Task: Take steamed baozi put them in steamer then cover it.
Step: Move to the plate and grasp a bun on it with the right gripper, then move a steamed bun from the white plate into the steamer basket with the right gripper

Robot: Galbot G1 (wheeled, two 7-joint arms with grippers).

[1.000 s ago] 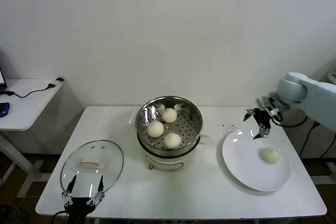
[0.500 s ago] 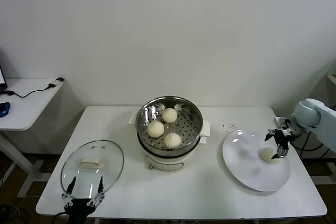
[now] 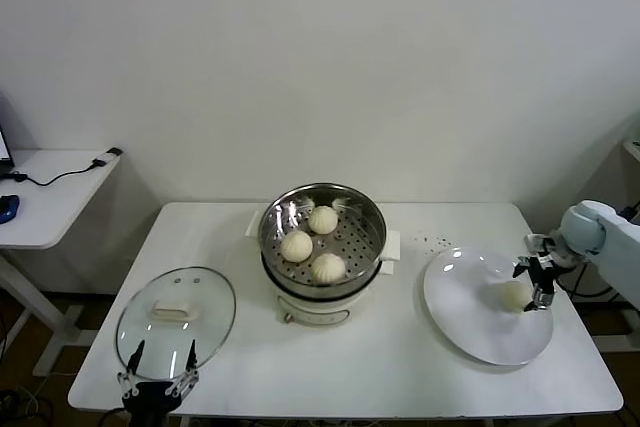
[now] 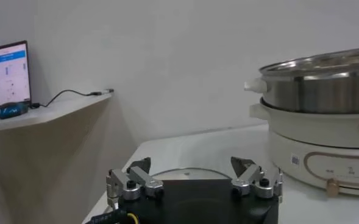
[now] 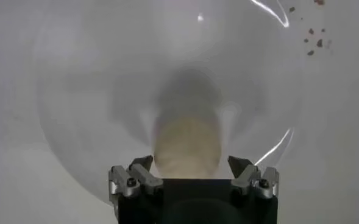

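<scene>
Fingers spread wide on right gripper (image 3: 538,282), straddling last baozi (image 3: 514,294) on white plate (image 3: 470,322). Left gripper (image 3: 157,366) parked wide, near cover (image 3: 175,319). White table (image 3: 400,367), plain white wall (image 3: 350,57), side desk (image 3: 45,192) far left.

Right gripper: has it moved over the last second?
Yes. The right gripper dropped from beyond the plate's far rim to straddle the last baozi, jaws open.

Three baozi (image 3: 310,243) in open steamer (image 3: 370,209), fourth bun (image 3: 514,294) apart, cover (image 3: 176,321) flat nearby
</scene>
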